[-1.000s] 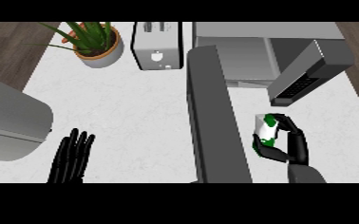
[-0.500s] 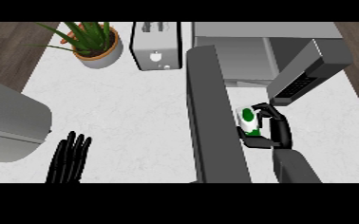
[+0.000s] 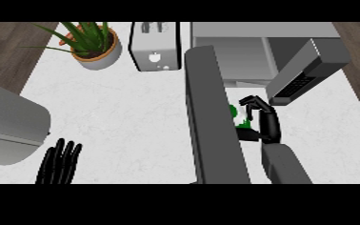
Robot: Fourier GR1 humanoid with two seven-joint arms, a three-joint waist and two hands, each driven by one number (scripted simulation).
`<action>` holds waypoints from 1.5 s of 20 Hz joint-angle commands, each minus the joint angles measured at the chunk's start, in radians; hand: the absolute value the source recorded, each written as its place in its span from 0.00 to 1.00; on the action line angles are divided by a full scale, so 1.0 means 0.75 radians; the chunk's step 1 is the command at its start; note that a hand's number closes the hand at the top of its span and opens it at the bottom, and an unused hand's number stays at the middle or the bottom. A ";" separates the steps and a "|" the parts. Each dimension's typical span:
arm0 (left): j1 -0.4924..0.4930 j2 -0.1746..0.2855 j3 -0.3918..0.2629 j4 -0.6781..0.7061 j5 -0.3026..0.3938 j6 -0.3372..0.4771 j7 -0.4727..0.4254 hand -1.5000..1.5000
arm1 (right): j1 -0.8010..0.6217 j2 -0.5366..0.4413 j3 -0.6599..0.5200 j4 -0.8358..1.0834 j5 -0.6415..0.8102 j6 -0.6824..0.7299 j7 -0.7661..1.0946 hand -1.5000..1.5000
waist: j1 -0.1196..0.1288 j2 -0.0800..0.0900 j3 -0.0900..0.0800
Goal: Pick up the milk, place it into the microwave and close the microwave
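White marbled bench (image 3: 126, 119) carries one microwave (image 3: 239, 57), one toaster (image 3: 155, 47) and one potted plant (image 3: 91, 43). My right hand (image 3: 265, 124) has its fingers curled round the single milk carton (image 3: 237, 114), which sits at the hand's left, close beside the open door (image 3: 211, 100). The oven's mouth lies ahead of that hand, so I judge a forward carry comes next. I cannot tell the carton's long axis. My left hand (image 3: 60, 164) rests well apart, fingers straight.
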 commanded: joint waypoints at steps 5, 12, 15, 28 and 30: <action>0.003 0.035 0.095 0.002 0.066 -0.070 0.034 0.00 | -0.150 -0.007 0.000 -0.115 0.028 -0.179 0.260 1.00 | 0.005 0.002 0.000; -0.114 -0.049 0.071 0.079 0.025 -0.042 0.081 0.00 | -0.348 -0.072 -0.025 0.119 0.074 -0.239 0.334 1.00 | 0.011 0.007 0.001; -0.091 -0.003 0.110 0.025 0.038 -0.068 0.080 0.00 | -0.473 -0.105 0.015 0.219 0.165 -0.326 0.435 1.00 | 0.027 0.011 0.001; -0.159 -0.041 0.074 0.065 0.037 -0.107 0.089 0.00 | -0.727 -0.220 -0.029 0.619 0.278 -0.652 0.448 1.00 | 0.096 0.043 0.004; -0.128 0.048 0.151 0.089 0.017 -0.121 0.096 0.00 | -0.778 -0.253 -0.009 0.646 0.309 -0.691 0.502 1.00 | 0.114 0.046 0.004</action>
